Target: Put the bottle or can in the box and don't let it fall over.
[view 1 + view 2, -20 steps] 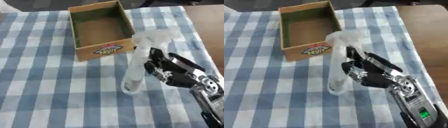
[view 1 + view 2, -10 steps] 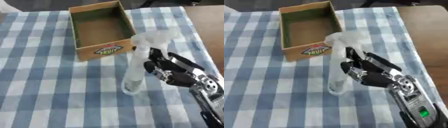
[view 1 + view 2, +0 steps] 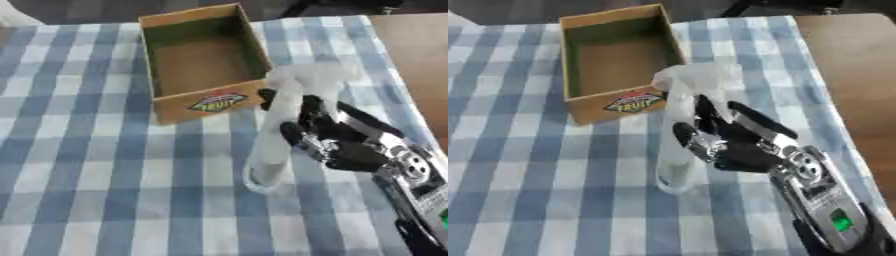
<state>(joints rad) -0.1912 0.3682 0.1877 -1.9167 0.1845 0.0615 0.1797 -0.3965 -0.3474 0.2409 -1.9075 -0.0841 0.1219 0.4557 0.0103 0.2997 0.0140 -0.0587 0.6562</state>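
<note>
A clear plastic spray bottle (image 3: 273, 140) with a whitish trigger top stands upright on the blue-and-white checked cloth, just in front of the box's near right corner. My right hand (image 3: 337, 145) comes in from the lower right and is pressed against the bottle's right side. Its fingers (image 3: 693, 142) curl round the bottle's middle, and a dark fingertip shows past the neck on the far side. The open cardboard box (image 3: 156, 85), with a fruit label on its front wall, sits behind and left of the bottle with nothing in it. My left hand is out of sight.
The checked cloth (image 3: 87, 165) covers the table to the left and front. A bare brown table surface (image 3: 859, 75) runs along the right side. Dark shapes lie beyond the table's far edge.
My right hand has shifted slightly left, closing in on the bottle. The bottle remains upright in the same spot and the box has not moved.
</note>
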